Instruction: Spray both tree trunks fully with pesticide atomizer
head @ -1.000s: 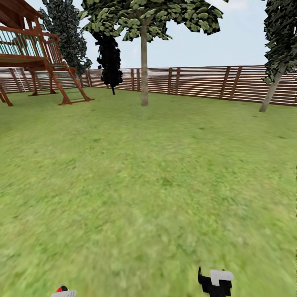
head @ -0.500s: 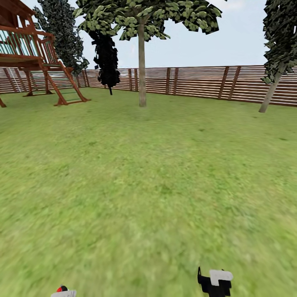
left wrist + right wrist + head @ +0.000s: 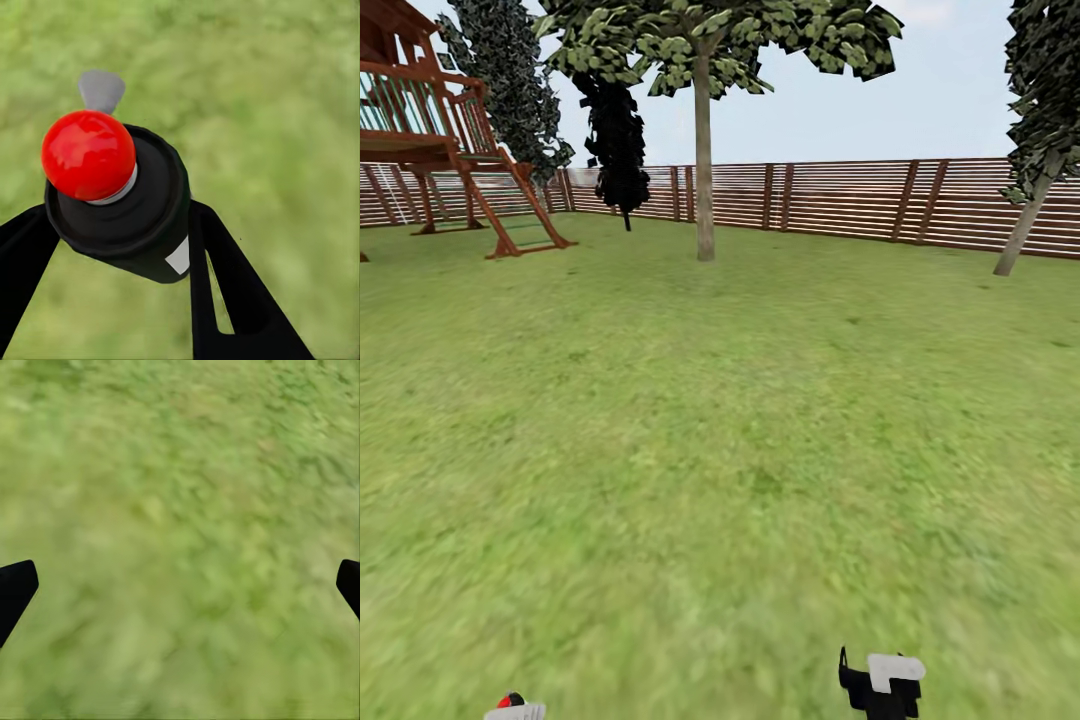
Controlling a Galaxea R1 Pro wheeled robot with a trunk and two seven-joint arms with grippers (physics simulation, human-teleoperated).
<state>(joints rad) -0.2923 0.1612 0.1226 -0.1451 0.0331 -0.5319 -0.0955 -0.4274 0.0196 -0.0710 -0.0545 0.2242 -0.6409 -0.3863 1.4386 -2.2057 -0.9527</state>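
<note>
- We are looking across the grass (image 3: 740,420) of the garden to the slatted fence (image 3: 840,200), which is blurring toward the near edge.
- One tree (image 3: 705,130) is standing ahead, its trunk (image 3: 704,180) bare; a second tree (image 3: 1040,130) is leaning at the right, its crown cut off by the frame.
- A wooden play structure (image 3: 450,150) is being cropped at the left.
- Our left gripper (image 3: 120,247) is clamping the pesticide atomizer (image 3: 127,202) between its fingers (image 3: 225,300), only the cap peeking in from below in the head view.
- Our right gripper (image 3: 180,585) is hanging spread wide over grass, fingertips (image 3: 15,589) barely entering.
</note>
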